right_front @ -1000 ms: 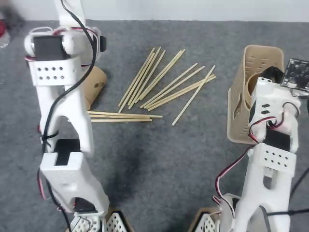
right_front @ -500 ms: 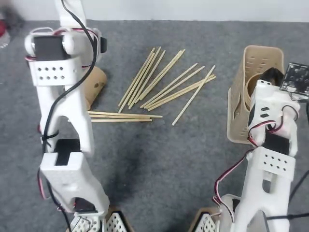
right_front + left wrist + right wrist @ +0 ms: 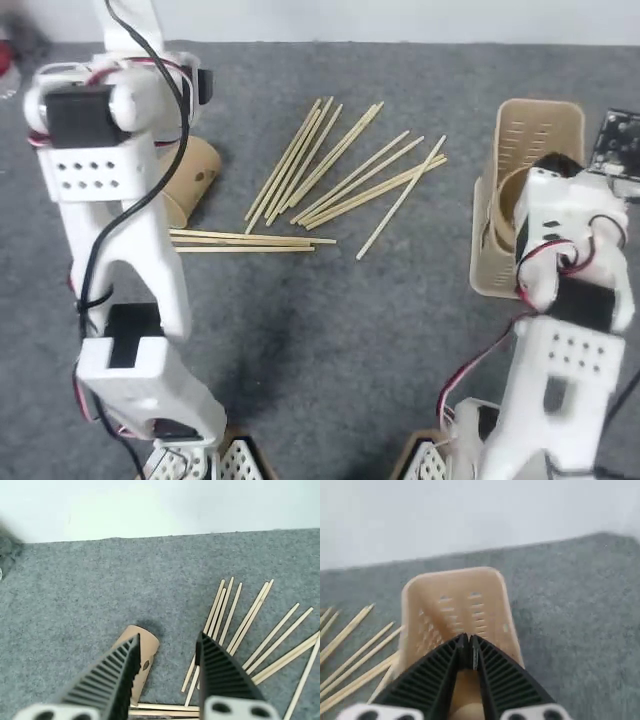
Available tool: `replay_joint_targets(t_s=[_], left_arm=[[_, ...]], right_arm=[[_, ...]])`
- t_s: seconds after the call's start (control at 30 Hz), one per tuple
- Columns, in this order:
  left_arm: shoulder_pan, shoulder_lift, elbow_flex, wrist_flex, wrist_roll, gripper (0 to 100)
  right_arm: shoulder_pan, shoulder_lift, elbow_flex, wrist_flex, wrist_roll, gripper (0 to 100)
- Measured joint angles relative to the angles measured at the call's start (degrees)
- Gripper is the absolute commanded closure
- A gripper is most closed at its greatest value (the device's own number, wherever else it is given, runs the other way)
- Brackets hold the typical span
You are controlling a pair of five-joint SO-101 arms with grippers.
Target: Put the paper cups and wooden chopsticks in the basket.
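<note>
So, you were partway through. The basket [image 3: 530, 135] stood at the right of the grey worktop [image 3: 350, 340], and one paper cup [image 3: 505, 205] already sat inside it, its rim curving against the basket's wall. The other paper cup [image 3: 192, 180] lay on its side on the worktop, well apart from the basket. The wooden chopsticks [image 3: 340, 170] were all out on the worktop: a fan of them between that cup and the basket, plus a few lying flat just beside the cup. None showed in the basket.

Your right arm's fingers [image 3: 452, 667] were clenched together over the basket's mouth, with nothing visible between them. Your left arm's fingers [image 3: 122, 672] were partly open above the other paper cup, grasping nothing.

To my eye, that cup and every chopstick were left to move. The left arm hid part of the cup from above, and the sticks overlapped, so lifting one cleanly looked fiddly.
</note>
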Motion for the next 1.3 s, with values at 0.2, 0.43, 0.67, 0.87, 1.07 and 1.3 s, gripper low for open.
replay_joint_targets(t_s=[0.2, 0.43, 0.67, 0.87, 1.07, 1.3], left_arm=[[-1.23, 0.44, 0.00, 0.00, 0.00, 82], [-6.59, 1.41, 1.49, 0.00, -4.75, 82], [-15.82, 8.79, 9.85, -1.41, -10.29, 82], [-16.26, 17.23, 11.96, -3.08, -10.29, 82], [-16.35, 19.08, 12.40, -1.32, -5.45, 82], [-14.42, 19.43, 18.73, -1.85, -0.18, 81]], right_arm=[[-10.55, -14.68, -4.48, 12.75, -0.09, 98.7], [-18.99, -32.79, -1.41, 17.85, 3.16, 98.7], [-21.89, -44.04, 16.70, 16.70, 11.60, 99.0], [-21.98, -53.10, 35.60, 11.52, 9.93, 98.9], [-22.07, -53.27, 40.62, 10.90, 10.81, 98.9], [-22.15, -53.71, 40.88, 10.81, 10.99, 99.0]])
